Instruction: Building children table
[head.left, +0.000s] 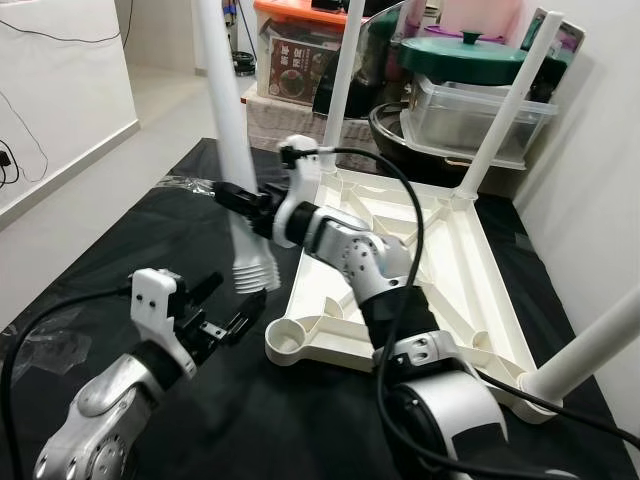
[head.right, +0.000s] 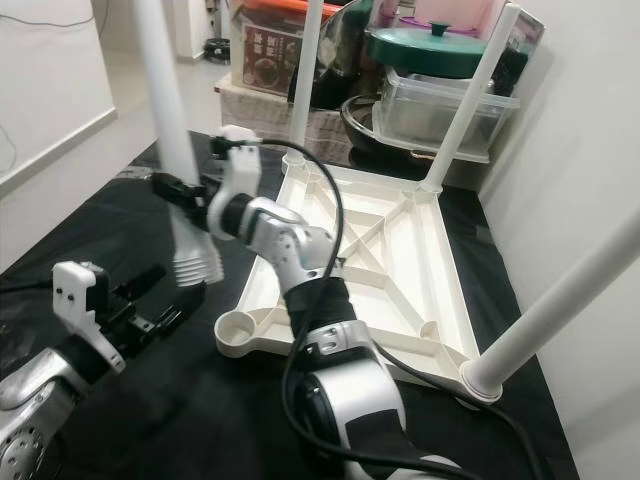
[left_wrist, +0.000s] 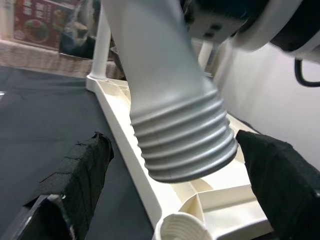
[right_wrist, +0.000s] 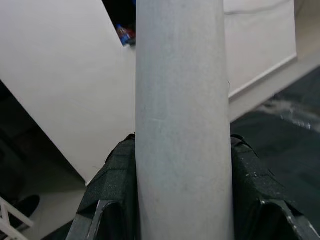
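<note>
Right end effector (head.left: 243, 200) clamped on table leg (head.left: 232, 130), threaded end just above tabletop (head.left: 430, 260) empty corner socket (head.left: 283, 337) | left end effector (head.left: 215, 318) wide, beside socket | leg light, stiff, smooth: grip mid-shaft.

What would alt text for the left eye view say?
The right pincer holds a white table leg upright, threaded end hanging near the empty corner socket of an upturned white tabletop. The left pincer waits open below, over black cloth.
</note>
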